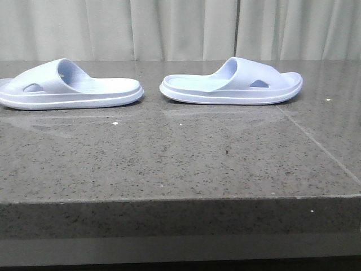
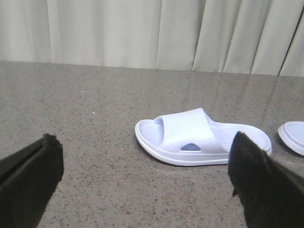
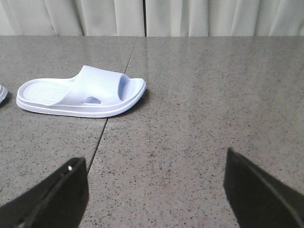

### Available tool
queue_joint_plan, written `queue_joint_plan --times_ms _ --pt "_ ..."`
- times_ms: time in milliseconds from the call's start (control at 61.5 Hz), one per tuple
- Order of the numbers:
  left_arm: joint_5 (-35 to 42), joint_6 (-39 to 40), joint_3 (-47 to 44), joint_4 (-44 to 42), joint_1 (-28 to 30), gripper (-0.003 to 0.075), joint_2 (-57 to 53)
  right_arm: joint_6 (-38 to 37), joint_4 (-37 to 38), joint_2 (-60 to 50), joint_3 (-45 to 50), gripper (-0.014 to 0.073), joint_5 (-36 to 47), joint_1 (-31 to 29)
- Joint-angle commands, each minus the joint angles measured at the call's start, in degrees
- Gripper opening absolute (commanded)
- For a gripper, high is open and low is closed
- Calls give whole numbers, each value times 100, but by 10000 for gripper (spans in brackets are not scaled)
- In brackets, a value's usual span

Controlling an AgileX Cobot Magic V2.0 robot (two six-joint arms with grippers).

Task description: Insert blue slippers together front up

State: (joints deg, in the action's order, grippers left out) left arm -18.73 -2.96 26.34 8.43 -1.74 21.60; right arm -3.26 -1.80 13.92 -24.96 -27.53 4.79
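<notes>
Two pale lavender-blue slippers lie flat, soles down, on the grey stone table. The left slipper (image 1: 67,87) is at the far left, the right slipper (image 1: 234,83) at mid-right, their heels facing each other with a gap between. Neither gripper shows in the front view. In the left wrist view my left gripper (image 2: 145,175) is open and empty, with the left slipper (image 2: 199,137) beyond it. In the right wrist view my right gripper (image 3: 154,183) is open and empty, with the right slipper (image 3: 83,92) well beyond it to one side.
The grey speckled stone table (image 1: 180,158) has a front edge near the camera and a seam line (image 1: 321,147) running across its right part. Pale curtains (image 1: 180,28) hang behind the table. The edge of the other slipper (image 2: 292,137) shows in the left wrist view.
</notes>
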Motion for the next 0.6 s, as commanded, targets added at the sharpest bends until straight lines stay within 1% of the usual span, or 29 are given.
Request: queue_joint_plan --times_ms 0,81,244,325,439,488,553,586 --pt "518 48 363 428 -26 690 537 24 71 100 -222 604 546 -32" --pt "518 48 755 824 -26 690 1336 24 71 100 -222 604 581 -32" --pt "510 48 1454 916 -26 690 2611 24 71 100 -222 604 703 -32" --pt "521 48 1817 1092 17 690 3169 24 71 100 -222 604 732 -32" --pt "448 48 2347 1603 321 690 3975 24 71 100 -222 604 732 -32" --pt "353 48 2611 1805 541 690 4358 24 71 100 -222 604 732 -32" --pt "83 -39 2921 2055 796 690 4780 24 71 100 -222 604 732 -32" --pt "-130 -216 3101 2235 932 690 5005 24 71 100 -222 604 732 -32"
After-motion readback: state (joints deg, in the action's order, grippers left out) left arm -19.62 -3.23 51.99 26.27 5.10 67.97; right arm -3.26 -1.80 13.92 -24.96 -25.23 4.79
